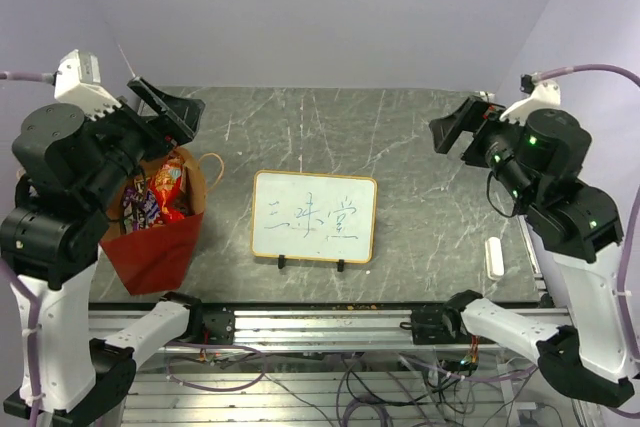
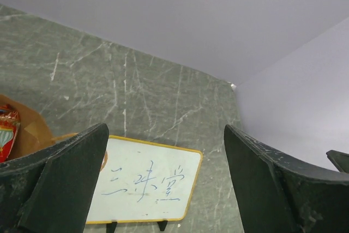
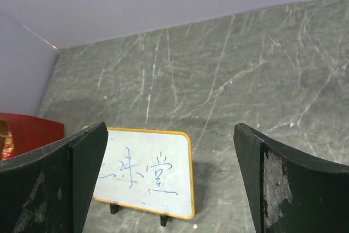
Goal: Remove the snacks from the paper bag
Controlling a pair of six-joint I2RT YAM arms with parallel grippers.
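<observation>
The red paper bag [image 1: 150,252] stands open at the table's left, its brown inside [image 2: 30,129] showing. Snacks fill it: a red crinkly chip bag [image 1: 168,187] and small purple and yellow packets [image 1: 138,209]. The chip bag's edge [image 2: 6,132] peeks into the left wrist view. My left gripper [image 1: 165,105] hangs open and empty, raised above the bag's far rim and pointing toward the table's middle [image 2: 165,135]. My right gripper [image 1: 455,132] is raised over the table's right side, open and empty [image 3: 170,135], facing left. The bag's red side [image 3: 27,129] shows at that view's left edge.
A white whiteboard with a gold frame [image 1: 313,217] stands on small black feet at the table's middle, right of the bag; it also shows between the fingers of both wrist views. A small white oblong block [image 1: 494,257] lies near the right edge. Purple walls enclose the table.
</observation>
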